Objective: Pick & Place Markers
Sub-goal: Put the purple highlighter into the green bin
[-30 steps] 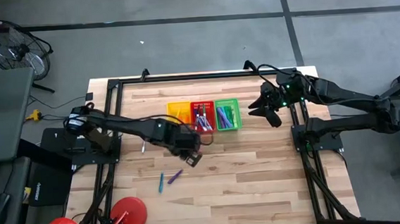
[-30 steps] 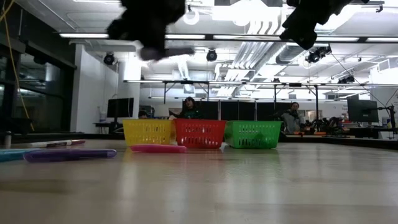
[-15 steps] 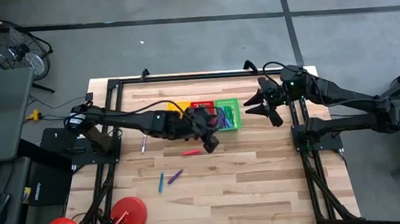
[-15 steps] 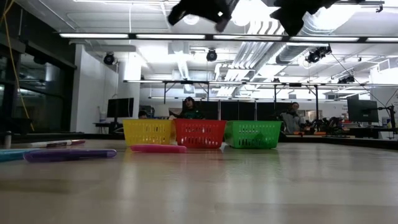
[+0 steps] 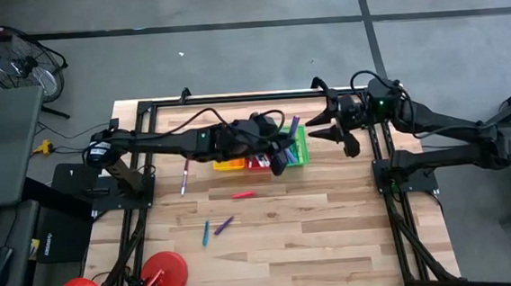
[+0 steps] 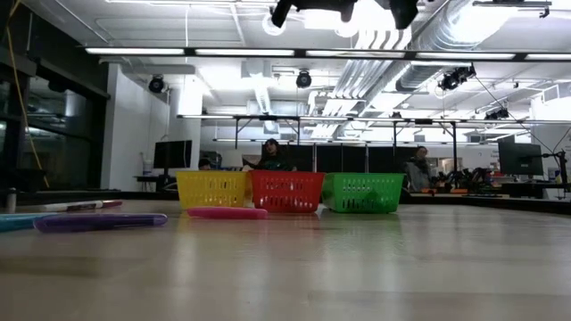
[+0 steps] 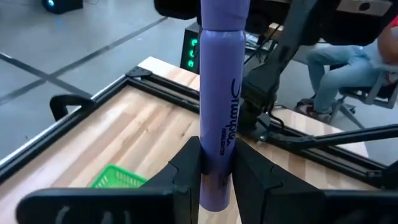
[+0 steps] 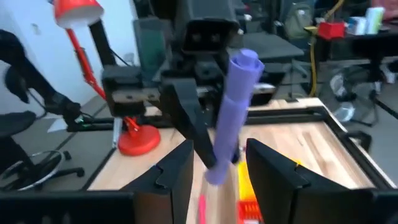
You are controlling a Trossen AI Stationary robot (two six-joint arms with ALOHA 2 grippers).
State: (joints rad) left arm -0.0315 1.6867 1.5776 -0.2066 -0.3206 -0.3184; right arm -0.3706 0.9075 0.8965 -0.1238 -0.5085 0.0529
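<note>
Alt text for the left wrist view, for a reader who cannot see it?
The left gripper pinches an upright purple marker between its dark fingers. Below lie the wooden table and a green basket corner.

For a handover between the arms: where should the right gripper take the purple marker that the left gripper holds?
Probably the free capped upper half of the purple marker, coming from the side. The left gripper clamps its lower end, so only the upper part is exposed.

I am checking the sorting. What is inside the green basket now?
The left gripper holds a purple marker above the green basket. It covers most of the inside, so contents cannot be seen.
</note>
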